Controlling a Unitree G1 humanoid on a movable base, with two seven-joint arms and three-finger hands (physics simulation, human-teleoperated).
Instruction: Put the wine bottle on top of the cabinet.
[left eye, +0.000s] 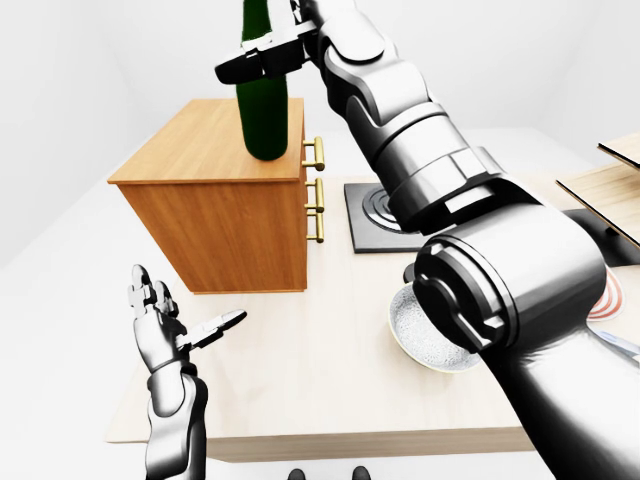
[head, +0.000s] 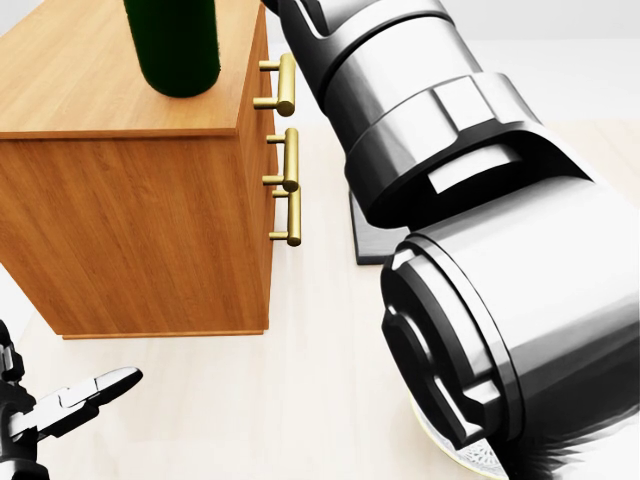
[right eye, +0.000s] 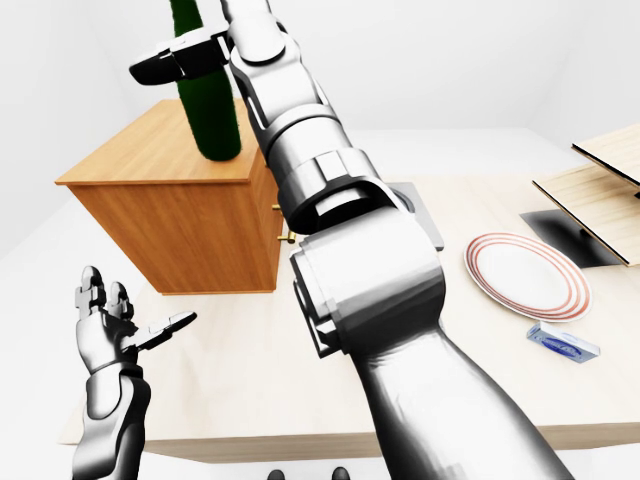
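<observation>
The dark green wine bottle (left eye: 264, 115) stands upright on the top of the wooden cabinet (left eye: 215, 215), near its right edge above the brass drawer handles (left eye: 316, 190). I cannot tell whether its base rests on the wood or hangs just above it. My right hand (left eye: 262, 55) reaches in from the right and is open beside the bottle's upper body, with the thumb straight across its near side. The bottle's neck runs out of the top of the views. My left hand (left eye: 180, 325) is open and empty at the lower left, below the cabinet.
The cabinet stands on a light wooden table (left eye: 300, 390). A black cooktop (left eye: 368, 225) lies right of the cabinet, and a white bowl (left eye: 425, 340) lies below it. A red-rimmed plate (right eye: 527, 275), a small blue object (right eye: 563, 343) and wooden shelves (right eye: 600, 185) are at the right.
</observation>
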